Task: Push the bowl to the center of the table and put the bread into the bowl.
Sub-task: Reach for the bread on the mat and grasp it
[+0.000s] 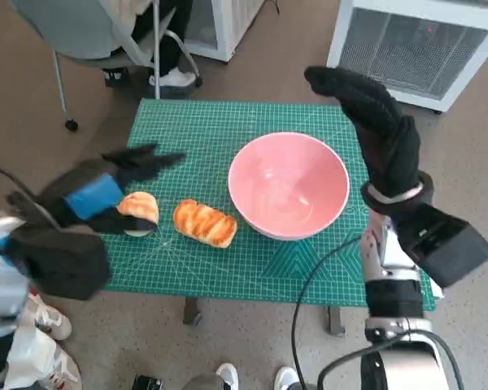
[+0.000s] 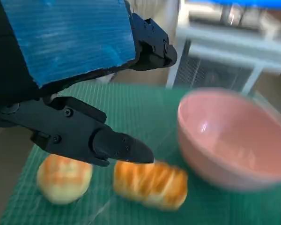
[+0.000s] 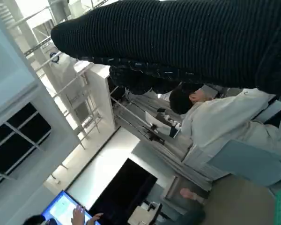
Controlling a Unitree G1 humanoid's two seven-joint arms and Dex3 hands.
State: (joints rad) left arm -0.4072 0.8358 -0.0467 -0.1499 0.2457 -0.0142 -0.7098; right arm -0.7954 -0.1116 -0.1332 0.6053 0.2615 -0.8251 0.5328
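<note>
Two breads lie left of the glossy pink bowl (image 1: 289, 185) in the head view: a striped golden loaf (image 1: 205, 223) nearest it and a round glazed bun (image 1: 138, 208) beyond. Hovering there, the blue-taped left hand (image 1: 98, 195), fingers spread and empty, might nudge the bun off the green mat (image 1: 195, 130). The left wrist view shows the loaf (image 2: 150, 183) under the fingers (image 2: 126, 147). The right wrist view shows the gloved right hand (image 3: 178, 42) raised, its grip hidden; the head view shows it (image 1: 382, 130) empty.

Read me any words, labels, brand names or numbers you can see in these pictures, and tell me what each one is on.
None can be read.
Green mat: a printed grid of fine lines; any numbers on it are too small to read.
Pink bowl: no print shows.
Blue tape on the left hand: no writing shows.
Lit screen in the right wrist view: too blurred to read.
</note>
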